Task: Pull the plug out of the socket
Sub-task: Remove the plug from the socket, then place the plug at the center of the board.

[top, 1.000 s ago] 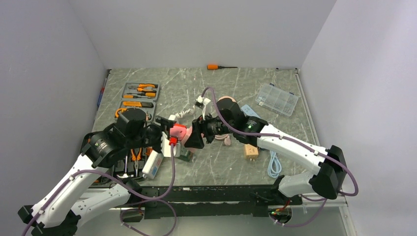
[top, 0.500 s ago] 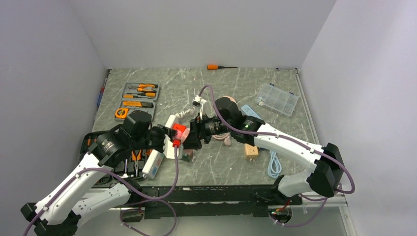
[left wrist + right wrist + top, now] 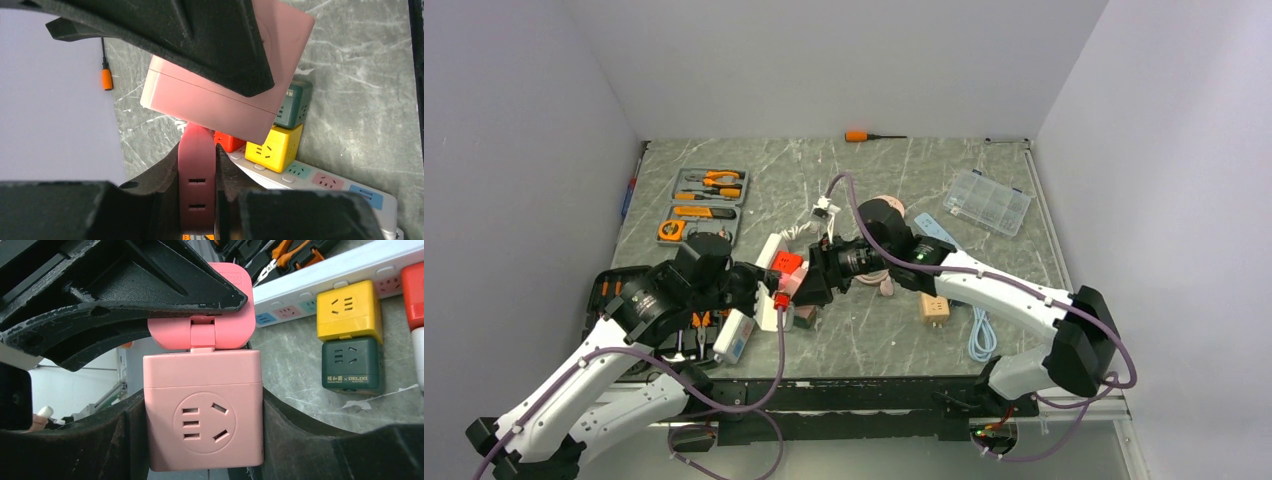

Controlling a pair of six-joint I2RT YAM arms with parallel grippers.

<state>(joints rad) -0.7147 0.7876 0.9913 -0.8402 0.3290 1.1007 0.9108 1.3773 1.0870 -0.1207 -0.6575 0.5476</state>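
- Left gripper (image 3: 196, 167): fingers pressed together on the broad faces of the pink flat plug (image 3: 196, 205), which fills the gap between them
- Right gripper (image 3: 202, 435): fingers spread to the width of the pink cube socket (image 3: 202, 390) and clamped on its two flanks, with the outlet face toward the wrist camera
- Plug and cube: in the right wrist view the plug sits at 12 o'clock of the cube, joined to its rear face by a short pink neck; no gap shows between them, so the plug reads as seated
- Location: in the top view the held pair lies just off the table centre toward 8 o'clock, between the two wrists, and appears raised above the table (image 3: 874, 180)
- Long white power strip (image 3: 735, 335): lies on the table, running from near the centre toward 7 o'clock; a yellow cube adapter (image 3: 272, 147) and a red cube adapter (image 3: 229, 141) sit on it, and a dark green cube adapter (image 3: 295, 102) rests just beside the yellow one; neither gripper touches the strip
- Done, as judged: both parts are grasped, one per gripper, in opposed holds
- Left, as judged: the pull itself, with the grippers drawing apart along the plug's axis until the prongs clear the cube; the prongs are hidden, so the depth of seating cannot be told
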